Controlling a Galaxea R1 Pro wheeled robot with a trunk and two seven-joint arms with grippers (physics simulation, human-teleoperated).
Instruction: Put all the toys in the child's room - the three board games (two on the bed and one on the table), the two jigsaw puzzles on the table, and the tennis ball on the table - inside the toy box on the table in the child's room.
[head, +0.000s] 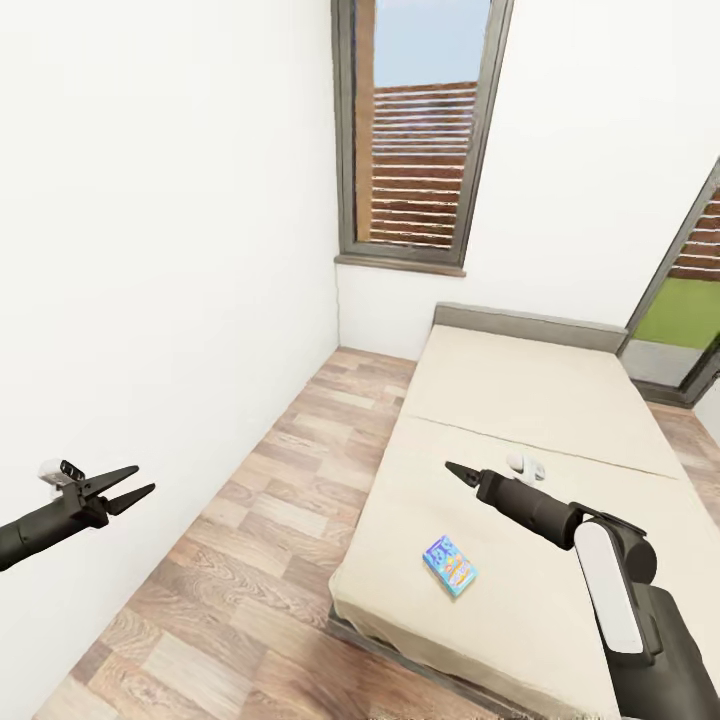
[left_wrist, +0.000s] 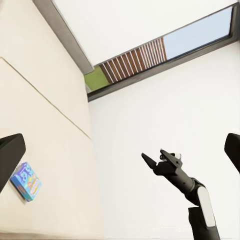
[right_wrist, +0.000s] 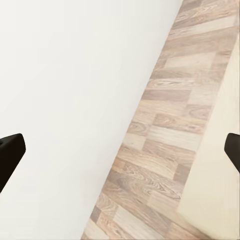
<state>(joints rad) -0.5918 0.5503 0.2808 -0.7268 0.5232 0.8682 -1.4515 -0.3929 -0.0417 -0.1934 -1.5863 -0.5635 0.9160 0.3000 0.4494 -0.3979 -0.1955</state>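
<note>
A small blue board game (head: 450, 565) lies flat on the beige bed (head: 520, 400), near its foot end and its floor-side edge. My right gripper (head: 458, 472) hovers over the mattress a little beyond the game, open and empty. My left gripper (head: 128, 488) hangs open over the wood floor close to the white wall, well left of the bed. The left wrist view looks across at the game (left_wrist: 26, 181), the bed (left_wrist: 45, 100) and the right gripper (left_wrist: 155, 158). The table, toy box, jigsaw puzzles and tennis ball are out of view.
A strip of wood-plank floor (head: 280, 520) runs between the white wall (head: 150, 250) and the bed. A tall grey-framed window (head: 420, 130) stands on the far wall behind the grey headboard (head: 530, 325). Another glazed opening (head: 690, 310) is at the right.
</note>
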